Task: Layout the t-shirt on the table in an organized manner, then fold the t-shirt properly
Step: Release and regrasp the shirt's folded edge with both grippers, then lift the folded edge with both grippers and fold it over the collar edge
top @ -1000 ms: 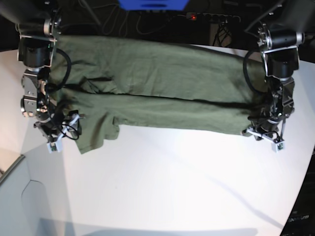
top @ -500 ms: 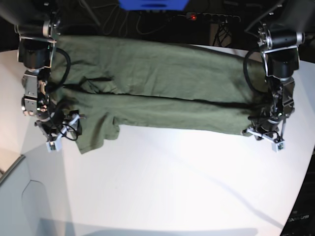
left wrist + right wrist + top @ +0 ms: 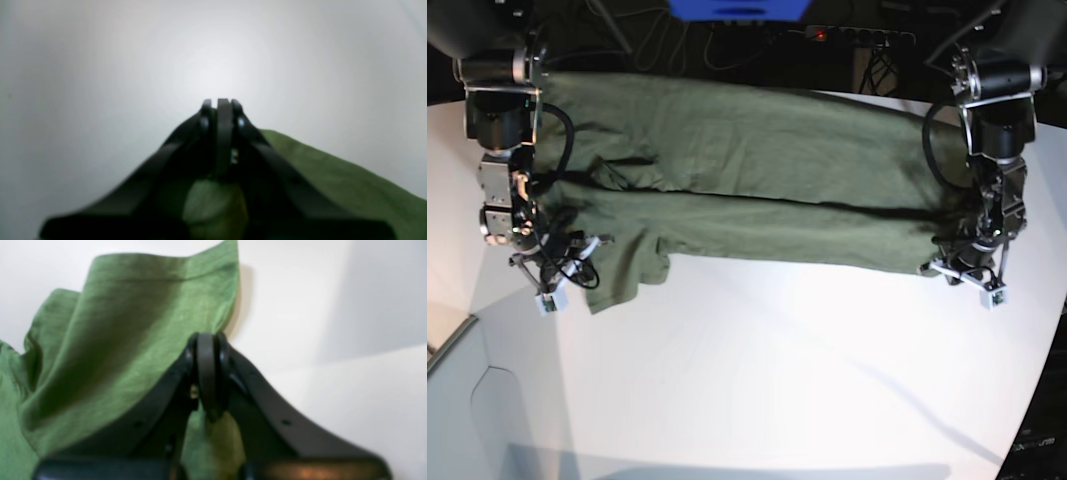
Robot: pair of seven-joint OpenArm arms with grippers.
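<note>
**Olive t-shirt spread across the far half of the table, both grippers pinched on its near edge**

In the base view the whole t-shirt [image 3: 727, 190] is seen lying lengthwise across the far part of the white table [image 3: 777, 370], folded over once along a dark crease that runs from side to side. At the left of that view the right gripper [image 3: 555, 285] is lowered onto the sleeve end of the garment; at the right the left gripper [image 3: 972, 280] is set at the opposite end, on the near corner of the cloth. The two arms are well apart, one at each end of the shirt.

What the base view leaves too small is given by the wrist cameras. In the left wrist view the left gripper [image 3: 223, 106] is shown with its tips pressed together, a wad of green fabric being caught between the black fingers lower down, while a flat strip of the t-shirt [image 3: 350, 180] trails off to the right over the table [image 3: 100, 83]. In the right wrist view the right gripper [image 3: 207, 340] is likewise drawn shut on a bunch of cloth, and the t-shirt [image 3: 116, 346] is seen rucked up in loose folds to the left of it.

Both wrist pictures are soft and blurred; the exact seam or hem being held cannot be made out. The collar is not discernible in any view.

Beyond the curved far edge of the table, a dark background with cables, a power strip [image 3: 859, 35] and a blue object [image 3: 737, 8], cut off by the frame, is visible.
</note>
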